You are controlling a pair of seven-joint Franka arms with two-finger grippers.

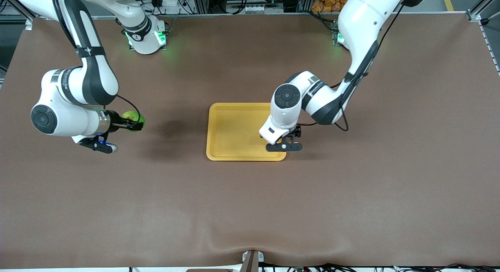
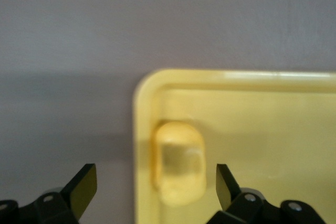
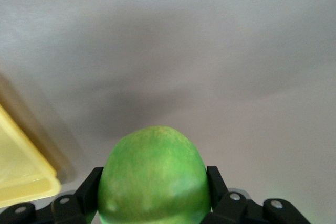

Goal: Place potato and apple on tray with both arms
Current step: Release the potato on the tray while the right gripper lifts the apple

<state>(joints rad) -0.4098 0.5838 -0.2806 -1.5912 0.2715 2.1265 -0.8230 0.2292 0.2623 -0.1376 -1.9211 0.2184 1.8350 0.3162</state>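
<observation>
Green apple [image 3: 154, 177] clamped in right tool [image 3: 156, 195], yellow tray [image 3: 21, 171] corner nearby.

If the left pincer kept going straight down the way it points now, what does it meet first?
Probably the potato: it lies in the tray corner, directly between the open left pincer's fingers. Depth is unclear.

You're seeing plain brown table [image 1: 250, 201], yellow tray [image 1: 234, 131], pale yellow potato [image 2: 178, 162], bright green apple [image 3: 155, 179], white-and-black arms.
</observation>
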